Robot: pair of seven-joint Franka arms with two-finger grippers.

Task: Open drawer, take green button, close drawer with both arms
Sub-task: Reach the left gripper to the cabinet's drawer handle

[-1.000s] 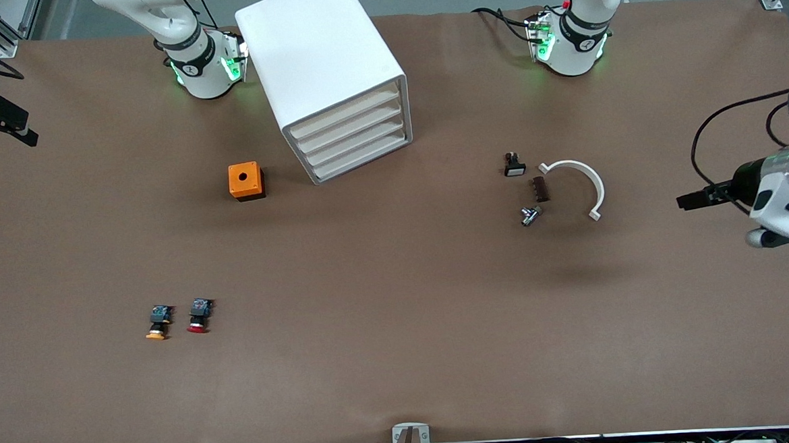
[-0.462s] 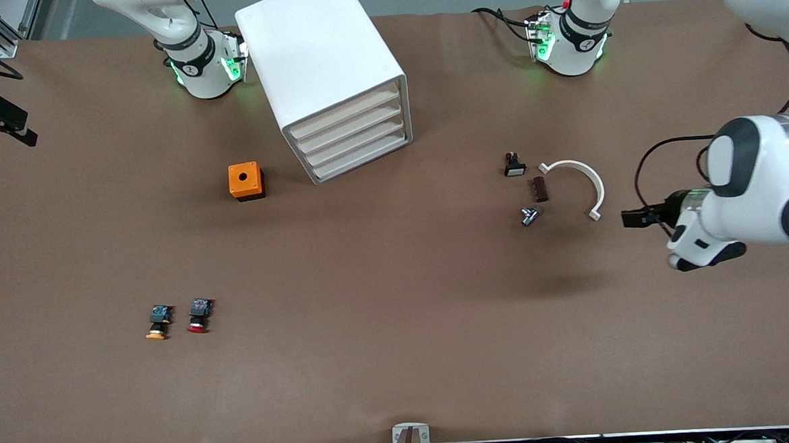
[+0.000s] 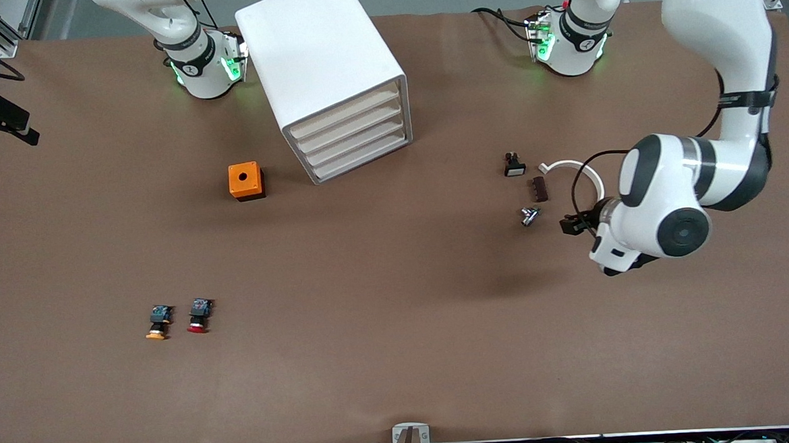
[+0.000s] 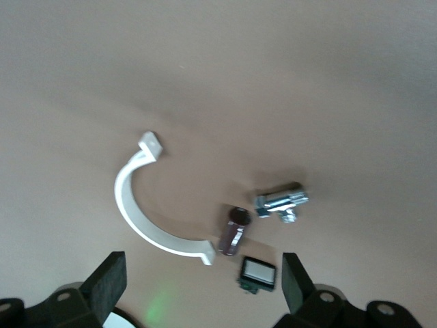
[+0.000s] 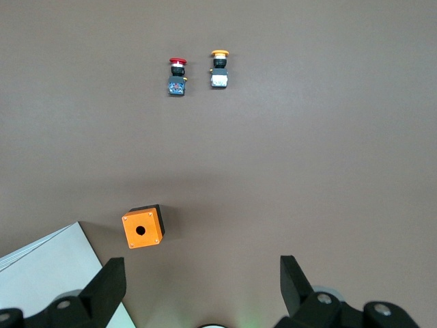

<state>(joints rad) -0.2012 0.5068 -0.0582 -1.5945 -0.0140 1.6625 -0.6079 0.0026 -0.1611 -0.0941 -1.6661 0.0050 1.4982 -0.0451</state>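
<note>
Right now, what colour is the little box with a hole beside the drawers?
Orange on top with black sides: the box shows best in the right wrist view.

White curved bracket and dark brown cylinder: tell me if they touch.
Apart. The left wrist view shows bare table between the white curved bracket end and the dark brown cylinder.

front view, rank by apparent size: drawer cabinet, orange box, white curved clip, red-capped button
1. drawer cabinet, by far the largest.
2. white curved clip, though the left arm hides part of it.
3. orange box.
4. red-capped button, smallest.
</note>
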